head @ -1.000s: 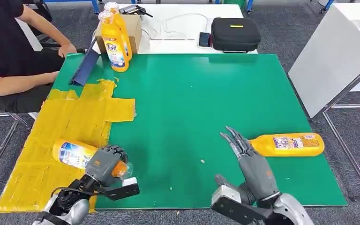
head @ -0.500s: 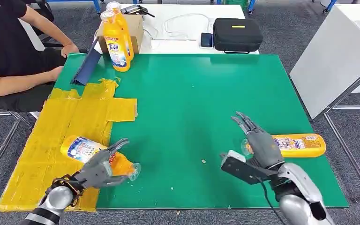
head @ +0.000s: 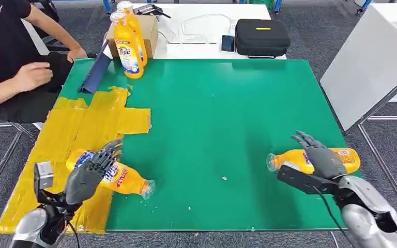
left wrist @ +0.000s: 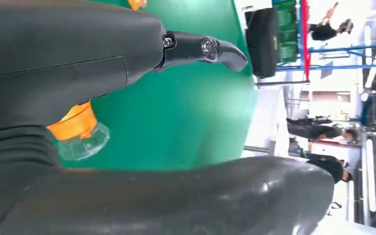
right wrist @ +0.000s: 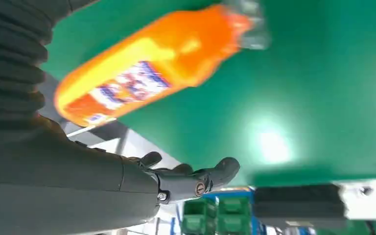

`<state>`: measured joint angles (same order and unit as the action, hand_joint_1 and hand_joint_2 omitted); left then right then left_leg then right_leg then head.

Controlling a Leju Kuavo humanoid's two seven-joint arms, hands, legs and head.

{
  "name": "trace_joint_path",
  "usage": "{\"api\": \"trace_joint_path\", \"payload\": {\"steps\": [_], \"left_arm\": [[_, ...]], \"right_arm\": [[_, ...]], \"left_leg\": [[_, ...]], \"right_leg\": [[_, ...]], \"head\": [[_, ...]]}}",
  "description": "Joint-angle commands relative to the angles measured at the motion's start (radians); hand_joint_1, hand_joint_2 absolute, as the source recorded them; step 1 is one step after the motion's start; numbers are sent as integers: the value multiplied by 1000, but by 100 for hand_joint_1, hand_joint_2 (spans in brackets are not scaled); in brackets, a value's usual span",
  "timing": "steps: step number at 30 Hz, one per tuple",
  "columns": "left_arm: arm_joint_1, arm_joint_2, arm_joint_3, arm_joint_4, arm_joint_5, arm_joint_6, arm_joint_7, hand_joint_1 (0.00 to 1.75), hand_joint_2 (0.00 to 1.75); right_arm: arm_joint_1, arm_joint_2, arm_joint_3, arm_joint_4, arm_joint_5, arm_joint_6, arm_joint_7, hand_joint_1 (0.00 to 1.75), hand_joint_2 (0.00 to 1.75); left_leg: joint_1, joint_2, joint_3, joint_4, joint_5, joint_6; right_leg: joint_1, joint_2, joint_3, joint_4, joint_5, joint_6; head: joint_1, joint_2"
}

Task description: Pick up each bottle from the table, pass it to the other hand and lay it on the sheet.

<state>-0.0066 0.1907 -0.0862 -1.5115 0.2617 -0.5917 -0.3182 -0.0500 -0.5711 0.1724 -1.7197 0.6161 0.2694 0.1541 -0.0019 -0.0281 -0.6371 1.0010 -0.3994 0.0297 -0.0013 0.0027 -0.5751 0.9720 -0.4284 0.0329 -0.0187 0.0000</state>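
Left hand (head: pixel 89 173) fingers spread, above bottle (head: pixel 115 176) lying across yellow sheet (head: pixel 57 150) edge. Right hand (head: pixel 319 157) fingers wide, over second bottle (head: pixel 289 160), not gripping.

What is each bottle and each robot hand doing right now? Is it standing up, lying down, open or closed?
Left bottle: lying down, partly on the yellow sheet, cap on.
Right bottle: lying on the green mat, not gripped.
Two far bottles: standing upright.
Left hand: open, over the left bottle.
Right hand: open, over the right bottle.
Black case: closed.
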Motion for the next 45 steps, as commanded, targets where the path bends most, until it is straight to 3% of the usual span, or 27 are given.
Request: {"api": "trace_joint_path", "payload": {"steps": [1, 9, 12, 35, 45], "left_arm": [[16, 15, 36, -74, 16, -10, 3, 0, 0], [1, 24, 29, -49, 58, -33, 1, 0, 0], [-1, 27, 31, -57, 67, -37, 1, 0, 0], [-61, 48, 28, -39, 149, -74, 24, 0, 0], [-75, 41, 29, -21, 167, -86, 23, 0, 0]], "right_arm": [[55, -94, -101, 56, -33, 55, -9, 0, 175], [12, -154, -61, 135, 11, 94, -41, 0, 175], [-33, -165, -19, 179, 96, 61, -69, 0, 175], [-385, -102, 227, 603, 171, 89, -126, 0, 175], [-419, -90, 309, 693, 181, 90, -155, 0, 175]], "left_leg": [[0, 1, 1, 0, -1, -1], [1, 4, 5, 0, -2, -2], [1, 3, 3, 0, -1, -1], [1, 4, 3, -1, 0, -1], [1, 5, 6, -1, -1, -2]], "right_leg": [[0, 0, 2, 0, 0, 0], [1, 1, 6, -1, -1, 0], [1, 1, 4, -1, 0, 0], [1, 3, 3, -1, 1, 0], [1, 2, 6, -2, 0, 0]], "head": [[0, 0], [0, 0], [0, 0], [0, 0], [0, 0]]}}
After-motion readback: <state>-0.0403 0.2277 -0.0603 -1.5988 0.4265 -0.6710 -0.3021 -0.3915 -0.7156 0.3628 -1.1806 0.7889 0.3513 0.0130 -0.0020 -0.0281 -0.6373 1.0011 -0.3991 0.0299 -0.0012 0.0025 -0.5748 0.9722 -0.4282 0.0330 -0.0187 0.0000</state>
